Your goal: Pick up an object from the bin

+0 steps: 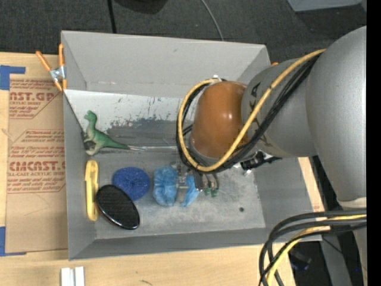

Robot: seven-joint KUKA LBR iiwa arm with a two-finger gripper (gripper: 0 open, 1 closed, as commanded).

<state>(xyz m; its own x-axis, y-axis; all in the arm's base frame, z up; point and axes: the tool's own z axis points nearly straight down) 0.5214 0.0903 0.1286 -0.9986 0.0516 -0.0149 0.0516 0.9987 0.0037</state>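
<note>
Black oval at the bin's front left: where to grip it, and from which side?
Probably from above, closing across the short axis of the black oval, near its lower-right end. It lies flat, long axis diagonal; the yellow strip and the blue disc crowd its upper-left end.

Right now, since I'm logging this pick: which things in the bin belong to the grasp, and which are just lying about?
In play:
gripper
light blue crumpled thing, right beside the gripper

Lying about:
dark blue round thing
black oval thing
yellow stick
green toy dinosaur
</note>
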